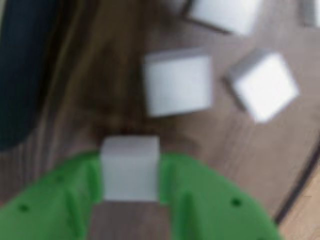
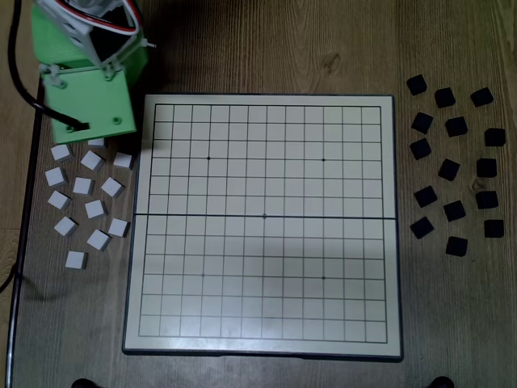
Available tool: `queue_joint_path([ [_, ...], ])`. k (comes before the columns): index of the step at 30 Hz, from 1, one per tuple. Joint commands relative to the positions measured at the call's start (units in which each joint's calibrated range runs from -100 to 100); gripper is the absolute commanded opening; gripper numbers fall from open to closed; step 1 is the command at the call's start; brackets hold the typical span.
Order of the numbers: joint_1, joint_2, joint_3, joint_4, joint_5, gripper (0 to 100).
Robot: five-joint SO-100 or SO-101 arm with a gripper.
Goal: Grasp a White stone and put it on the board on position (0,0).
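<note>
In the wrist view my green gripper is shut on a White stone, a small white block whose two sides touch the fingers. It stands on or just over the wooden table. In the fixed view the green arm hangs over the upper left of the table, above the loose white stones, and hides the gripper and the held stone. The board lies to the right of the arm. Position (0,0), the dot on the thick seam line, is bare.
More white stones lie just ahead of the gripper. Several are scattered left of the board. Black blocks are spread right of the board. A dark cable runs along the left table edge.
</note>
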Motion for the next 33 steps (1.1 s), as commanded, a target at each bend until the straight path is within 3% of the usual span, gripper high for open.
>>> queue_joint_path([
  [1, 1.26, -5.67, -7.75, 1.98, 0.05, 6],
  [15, 1.17, -9.74, -19.44, 12.57, -2.2, 6],
  [33, -18.86, -11.44, -31.23, 31.75, -18.66, 6],
])
